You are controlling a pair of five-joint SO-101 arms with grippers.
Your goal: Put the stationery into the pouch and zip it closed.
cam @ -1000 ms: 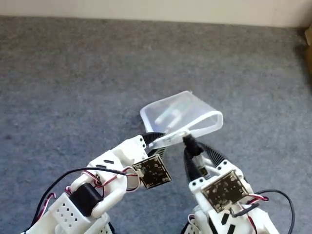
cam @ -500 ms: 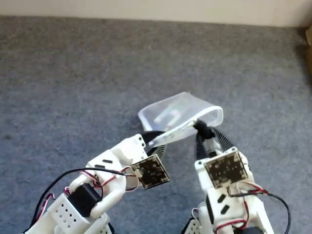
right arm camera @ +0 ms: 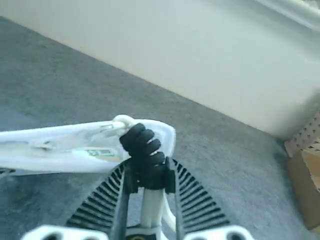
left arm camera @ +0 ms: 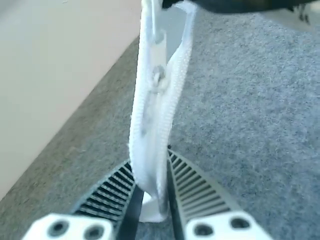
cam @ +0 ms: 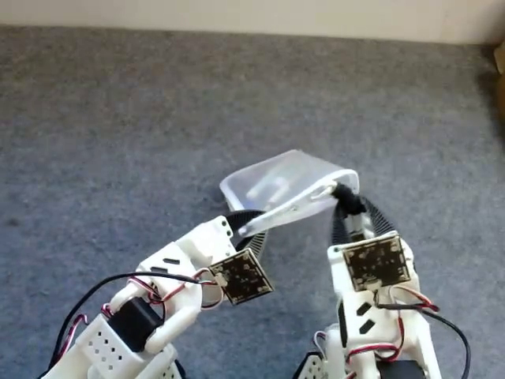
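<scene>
A translucent white pouch [cam: 288, 175] hangs above the grey carpet between my two grippers. Pale stationery [cam: 271, 189] shows faintly through its wall. My left gripper [cam: 246, 226] is shut on the pouch's near-left end, and the zipper edge [left arm camera: 152, 100] rises from between its ribbed fingers [left arm camera: 197, 187] in the left wrist view. My right gripper [cam: 348, 204] is shut on the black zipper pull [right arm camera: 145, 150] at the pouch's right end. In the right wrist view, the pouch [right arm camera: 60, 147] stretches away sideways from the pull, its zipper line drawn together.
Grey carpet [cam: 118, 118] lies all around the pouch. A pale wall [cam: 237, 14] runs along the far edge. A cardboard box [right arm camera: 305, 182] stands at the far right by the wall.
My right gripper has drawn the black pull rightward along the zipper, from about midway to the pouch's right end. The pouch mouth has narrowed. The left gripper has held still.
</scene>
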